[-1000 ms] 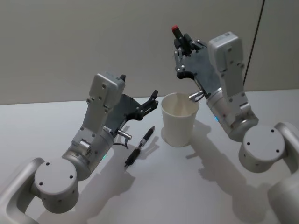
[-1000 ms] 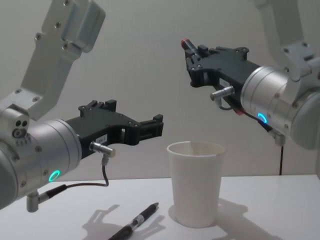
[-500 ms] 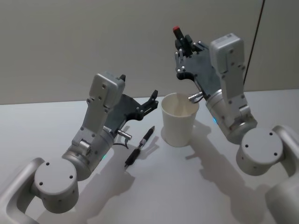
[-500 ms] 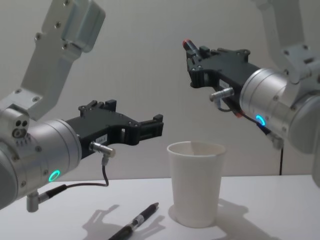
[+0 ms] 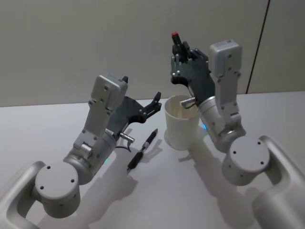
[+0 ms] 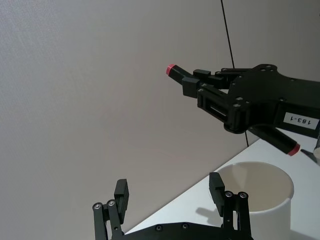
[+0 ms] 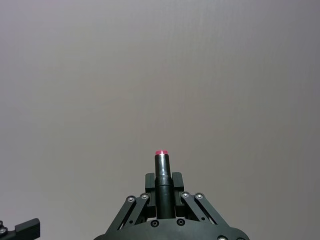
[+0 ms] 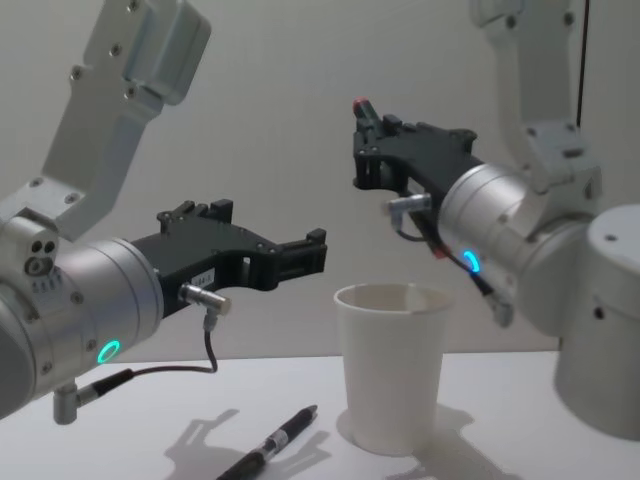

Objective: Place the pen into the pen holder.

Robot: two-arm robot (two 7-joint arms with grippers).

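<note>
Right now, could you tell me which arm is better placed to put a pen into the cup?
Right: the right end effector is shut on a red-tipped pen above the pen holder. The left end effector hangs open, with the black pen lying on the table.

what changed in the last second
The right hand, shut on the red-tipped pen, swung toward the robot's left and slightly down, ending roughly above the pen holder. The open left hand, the black pen on the table and the pen holder stayed put.
</note>
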